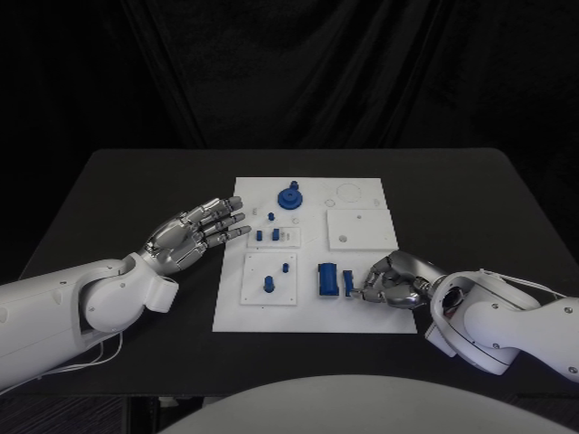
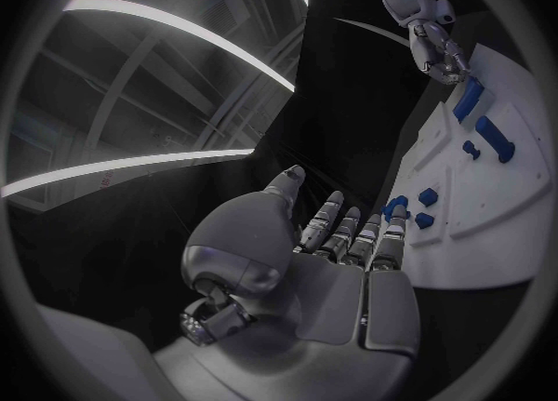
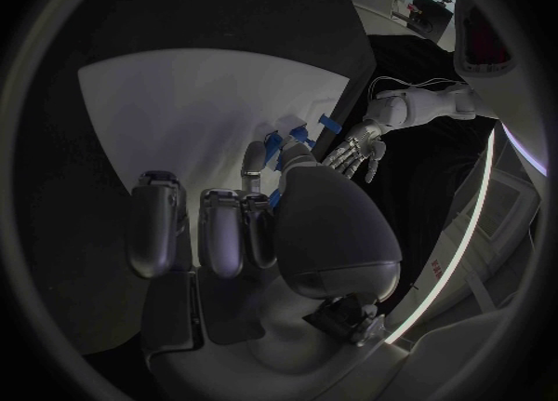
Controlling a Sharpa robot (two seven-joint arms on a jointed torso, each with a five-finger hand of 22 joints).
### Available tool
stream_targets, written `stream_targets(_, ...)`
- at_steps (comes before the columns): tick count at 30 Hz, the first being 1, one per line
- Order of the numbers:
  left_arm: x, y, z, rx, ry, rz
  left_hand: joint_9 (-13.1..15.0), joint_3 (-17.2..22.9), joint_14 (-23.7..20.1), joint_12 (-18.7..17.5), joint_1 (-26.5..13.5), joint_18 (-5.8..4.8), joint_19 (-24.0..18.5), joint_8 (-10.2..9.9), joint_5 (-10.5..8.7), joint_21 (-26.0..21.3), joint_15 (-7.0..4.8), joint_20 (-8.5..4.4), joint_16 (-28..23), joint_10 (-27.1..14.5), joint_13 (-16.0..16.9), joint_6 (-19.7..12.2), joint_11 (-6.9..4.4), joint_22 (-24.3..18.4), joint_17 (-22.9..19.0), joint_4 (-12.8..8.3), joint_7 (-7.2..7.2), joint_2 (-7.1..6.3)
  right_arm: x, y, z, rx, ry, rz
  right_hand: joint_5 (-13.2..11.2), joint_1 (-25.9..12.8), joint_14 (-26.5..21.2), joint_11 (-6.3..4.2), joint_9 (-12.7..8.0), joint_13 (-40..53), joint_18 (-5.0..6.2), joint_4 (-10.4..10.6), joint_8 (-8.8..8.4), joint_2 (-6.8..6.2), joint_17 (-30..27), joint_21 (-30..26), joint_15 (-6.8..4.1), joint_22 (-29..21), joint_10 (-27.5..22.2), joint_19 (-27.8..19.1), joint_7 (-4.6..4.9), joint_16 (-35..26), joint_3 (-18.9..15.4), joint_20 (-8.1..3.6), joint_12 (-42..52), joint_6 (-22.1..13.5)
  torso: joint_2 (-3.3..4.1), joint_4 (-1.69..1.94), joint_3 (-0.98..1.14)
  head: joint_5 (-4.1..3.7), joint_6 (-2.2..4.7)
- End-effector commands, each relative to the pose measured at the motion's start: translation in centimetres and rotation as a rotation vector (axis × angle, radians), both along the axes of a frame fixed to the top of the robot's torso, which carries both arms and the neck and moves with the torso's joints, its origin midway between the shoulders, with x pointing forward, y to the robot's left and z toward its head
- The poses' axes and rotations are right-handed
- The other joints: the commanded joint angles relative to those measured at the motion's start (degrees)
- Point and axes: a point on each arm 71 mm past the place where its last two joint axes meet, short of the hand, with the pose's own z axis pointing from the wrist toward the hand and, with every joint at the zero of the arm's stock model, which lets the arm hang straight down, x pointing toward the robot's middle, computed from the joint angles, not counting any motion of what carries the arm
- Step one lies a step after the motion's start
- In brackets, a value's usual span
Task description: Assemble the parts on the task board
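The task board (image 1: 368, 316) lies flat in the middle of the table (image 1: 107, 199), with small blue parts spread across it. A larger blue block (image 1: 328, 278) sits toward the board's near edge, and a round blue knob (image 1: 289, 196) stands near its far edge. The right hand (image 1: 392, 282) rests at the board's near right side, fingers curled in toward a small blue piece (image 1: 350, 283) beside the block; it seems to pinch that piece, though the view is poor. The left hand (image 1: 192, 235) hovers by the board's left edge, fingers spread, holding nothing. The parts look like stiff, light, smooth plastic, likely slippery, so they are best pinched across their flat sides.
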Motion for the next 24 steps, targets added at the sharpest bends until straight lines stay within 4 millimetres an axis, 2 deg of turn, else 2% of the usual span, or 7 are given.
stream_targets(1, -0.06, -0.11, 0.06, -0.017, -0.003, -0.007, 0.1, 0.3, -0.3, 0.3, -0.6, 0.52, -0.1, 0.2, 0.28, -0.3, 0.24, 0.33, 0.0, 0.1, 0.1, 0.2, 0.28, -0.1, 0.0, -0.1, 2.81, -0.10, -0.08, -0.03, -0.22, -0.014, 0.013, -0.002, -0.2, 0.7, 4.3, -0.40, 0.1, 15.1, 0.04, 0.0, 0.47, 0.09, 5.9, -0.3, -0.45, 10.9, 6.1, 1.0, -0.32, -0.3, -0.4, -0.45, 0.2, 0.1, 0.05, -0.02, 0.01, 0.07, 0.00)
stream_targets(11, -0.06, -0.14, 0.04, -0.017, -0.002, -0.009, 0.1, 0.4, -0.3, 0.5, -0.7, 0.53, 0.0, 0.3, 0.29, -0.3, 0.20, 0.32, 0.1, 0.2, 0.1, 0.2, 0.34, -0.1, 0.0, -0.1, 2.84, -0.16, 0.25, 0.13, -0.34, -0.011, -0.001, -0.013, -0.1, 1.6, 4.3, -0.63, 0.9, 15.1, 0.05, -0.3, 1.22, 0.54, 6.0, -0.4, -0.64, 10.9, 6.1, 1.0, -0.59, -0.3, -0.3, -0.61, 0.2, 0.0, 0.00, -0.04, 0.06, 0.04, 0.00)
stream_targets(19, -0.06, -0.15, 0.02, -0.017, -0.002, -0.010, 0.1, 0.4, -0.3, 0.5, -0.7, 0.53, 0.0, 0.3, 0.29, -0.3, 0.20, 0.32, 0.1, 0.2, 0.1, 0.2, 0.34, -0.1, 0.0, -0.1, 2.84, -0.16, 0.54, 0.27, -0.51, -0.013, -0.004, -0.013, 0.6, 4.2, 4.3, -0.98, 1.7, 15.1, 0.07, -1.1, 1.97, 1.27, 5.8, -0.5, -0.95, 10.9, 6.1, 1.0, -0.96, -0.4, 0.3, -0.91, 0.2, -0.4, 0.01, -0.02, 0.04, 0.14, 0.00)
stream_targets(22, -0.06, -0.13, 0.02, -0.017, -0.002, -0.010, 0.1, 0.4, -0.3, 0.5, -0.7, 0.53, 0.0, 0.3, 0.29, -0.3, 0.20, 0.32, 0.1, 0.2, 0.1, 0.2, 0.34, -0.1, 0.0, -0.1, 2.84, -0.16, 0.61, 0.35, -0.59, -0.014, -0.002, -0.009, 0.0, 5.5, 4.3, -1.06, 2.0, 15.1, 0.08, -1.7, 2.12, 1.34, 5.7, -0.6, -1.04, 10.9, 6.1, 0.9, -1.03, -0.4, 0.5, -1.01, 0.2, -0.6, 0.04, -0.03, 0.02, 0.18, 0.00)
stream_targets(24, -0.06, -0.13, 0.02, -0.018, -0.002, -0.010, 0.1, 0.4, -0.3, 0.5, -0.7, 0.53, 0.0, 0.3, 0.29, -0.3, 0.20, 0.32, 0.1, 0.2, 0.1, 0.2, 0.34, -0.1, 0.0, -0.1, 2.84, -0.16, 0.65, 0.43, -0.65, -0.016, 0.001, -0.005, -1.4, 6.6, 4.3, -1.08, 2.1, 15.1, 0.07, -2.2, 2.20, 1.36, 5.6, -0.6, -1.07, 10.9, 6.1, 1.0, -1.03, -0.5, 0.6, -1.07, 0.2, -0.6, 0.04, -0.02, 0.01, 0.16, 0.00)
